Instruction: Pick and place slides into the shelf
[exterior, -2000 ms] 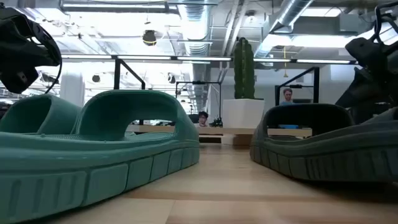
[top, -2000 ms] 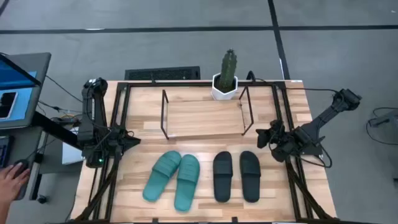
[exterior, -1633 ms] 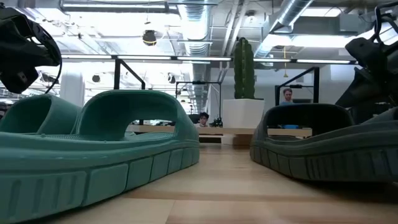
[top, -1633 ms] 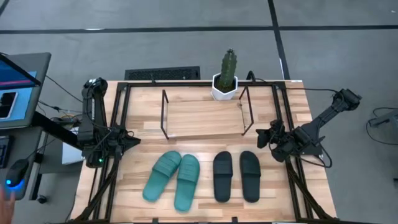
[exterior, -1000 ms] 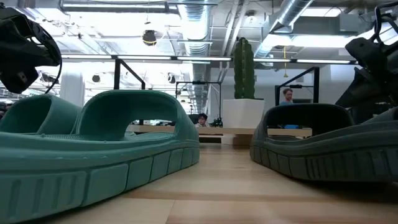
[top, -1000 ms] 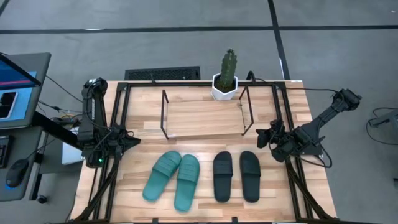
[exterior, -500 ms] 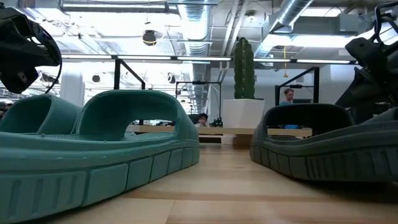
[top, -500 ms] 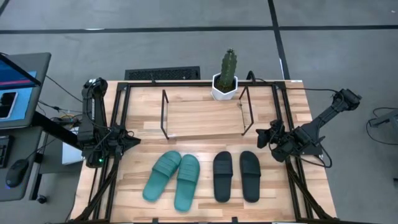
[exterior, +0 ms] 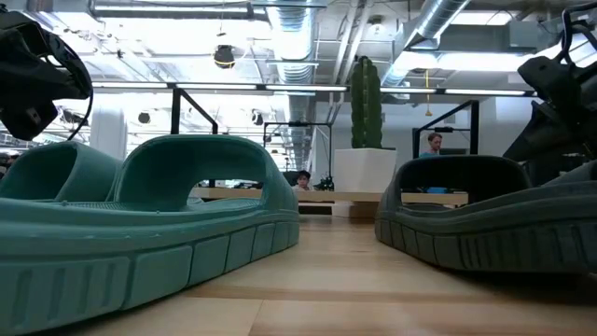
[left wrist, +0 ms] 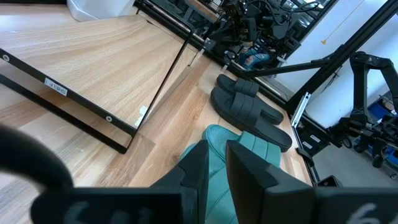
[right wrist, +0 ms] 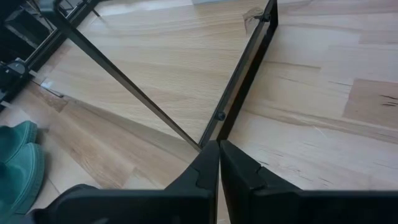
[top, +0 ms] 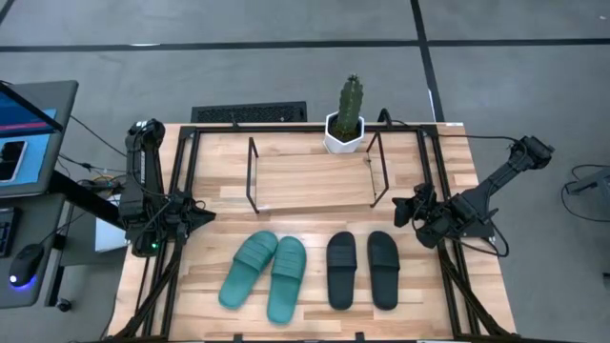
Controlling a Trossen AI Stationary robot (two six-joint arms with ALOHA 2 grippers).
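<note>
Two teal-green slides lie sole-down side by side near the table's near edge, and the two black slides lie just right of them. In the low view one teal slide and one black slide fill the foreground. The shelf, a light board between thin black rod frames, stands behind them at mid-table. My left gripper hovers at the table's left edge, its fingers a narrow gap apart, touching nothing. My right gripper waits at the right edge, shut.
A cactus in a white pot stands at the far edge behind the shelf. The large black table frame runs along both sides. Bare wood lies between the shelf and the slides. People sit far off in the room behind.
</note>
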